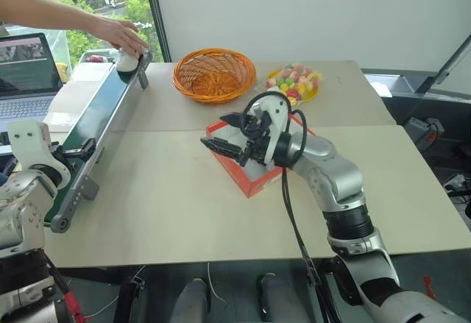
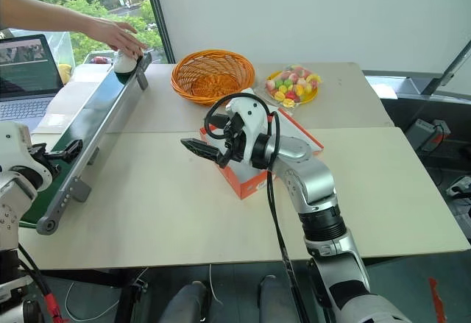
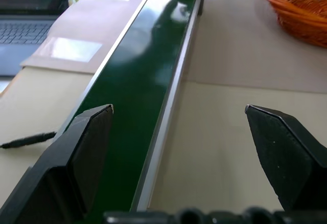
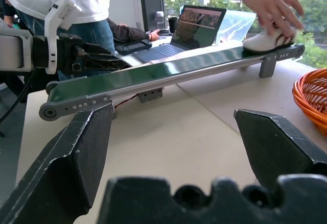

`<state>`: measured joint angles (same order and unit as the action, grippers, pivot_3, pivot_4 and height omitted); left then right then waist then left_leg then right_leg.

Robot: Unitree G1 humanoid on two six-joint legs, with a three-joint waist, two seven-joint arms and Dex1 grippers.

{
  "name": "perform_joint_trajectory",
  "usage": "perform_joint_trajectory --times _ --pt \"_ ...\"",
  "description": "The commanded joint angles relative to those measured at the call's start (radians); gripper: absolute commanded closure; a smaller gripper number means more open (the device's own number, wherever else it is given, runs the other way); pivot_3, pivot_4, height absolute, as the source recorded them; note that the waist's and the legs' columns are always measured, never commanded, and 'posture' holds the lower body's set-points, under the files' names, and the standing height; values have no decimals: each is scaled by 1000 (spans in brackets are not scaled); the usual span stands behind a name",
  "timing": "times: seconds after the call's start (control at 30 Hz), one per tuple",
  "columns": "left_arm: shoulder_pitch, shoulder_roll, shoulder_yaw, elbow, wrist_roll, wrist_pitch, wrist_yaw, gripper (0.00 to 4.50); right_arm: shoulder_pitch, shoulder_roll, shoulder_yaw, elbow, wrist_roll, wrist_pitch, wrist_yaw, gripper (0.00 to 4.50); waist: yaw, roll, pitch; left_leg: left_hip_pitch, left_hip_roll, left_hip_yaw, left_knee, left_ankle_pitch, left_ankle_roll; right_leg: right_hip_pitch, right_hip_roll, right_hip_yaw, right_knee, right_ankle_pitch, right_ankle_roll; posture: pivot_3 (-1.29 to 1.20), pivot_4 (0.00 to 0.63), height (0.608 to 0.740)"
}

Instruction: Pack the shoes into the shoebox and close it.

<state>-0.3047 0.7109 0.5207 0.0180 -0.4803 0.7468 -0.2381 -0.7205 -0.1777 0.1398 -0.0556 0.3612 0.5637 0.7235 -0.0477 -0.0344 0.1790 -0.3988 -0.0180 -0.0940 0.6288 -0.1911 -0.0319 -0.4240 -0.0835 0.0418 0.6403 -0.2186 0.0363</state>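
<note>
Right, both my grippers stand wide open w/ nothing in them. My right gripper [image 1: 224, 133] hangs over the beige table [image 1: 169, 205], just at the near-left corner of the red-orange rectangular cardboard shoebox [image 1: 254, 179], fingers pointing twd the long green conveyor belt w/ grey metal side rails [image 1: 99, 117]. Shoebox sits mid-table, partly hidden behind my right arm; can't tell what's inside it. My left gripper [image 2: 62, 148] is at the near end of the belt, black fingers [image 3: 82, 152] spread either side of the belt's rail in the left wrist view. At the belt's far end a person's hand [image 4: 273, 4] rests on a white/cream low sneaker w/ dark laces [image 4: 268, 38], which sits on the belt. Behind the shoebox: a round orange wicker basket [image 1: 213, 73], and beside that a yellow plate of mixed coloured sweets [image 1: 294, 82]. An open grey laptop [image 1: 26, 73] stands left of the belt.
</note>
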Motion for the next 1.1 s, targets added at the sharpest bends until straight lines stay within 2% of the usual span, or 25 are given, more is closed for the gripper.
perform_joint_trajectory --times 0.03,0.4,0.57,0.9,1.1 --pt "-25 33 16 6 8 -21 -30 51 -30 11 4 19 -13 -60 1 0 1 0 0 0 0 0 0 0 0 0 0 0 0 0 0 0 150 740" --pt "-18 67 34 105 36 -82 -101 51 -45 12 35 44 -35 -92 17 0 1 0 0 0 0 0 0 0 0 0 0 0 0 0 0 0 150 740" --pt "-123 129 -10 271 51 -126 -184 51 -49 11 42 36 -33 -83 13 0 3 0 0 0 0 0 0 0 0 0 0 0 0 0 0 0 150 740" --pt "-268 187 -102 517 116 -219 -322 51 -41 5 39 19 -33 -72 -5 0 -2 0 0 0 0 0 0 0 0 -1 0 0 1 0 0 0 150 740" --pt "-350 198 -120 642 166 -295 -303 51 -32 3 43 6 -29 -66 -13 0 0 -1 0 0 0 0 0 0 0 -1 0 0 1 0 0 0 150 740"
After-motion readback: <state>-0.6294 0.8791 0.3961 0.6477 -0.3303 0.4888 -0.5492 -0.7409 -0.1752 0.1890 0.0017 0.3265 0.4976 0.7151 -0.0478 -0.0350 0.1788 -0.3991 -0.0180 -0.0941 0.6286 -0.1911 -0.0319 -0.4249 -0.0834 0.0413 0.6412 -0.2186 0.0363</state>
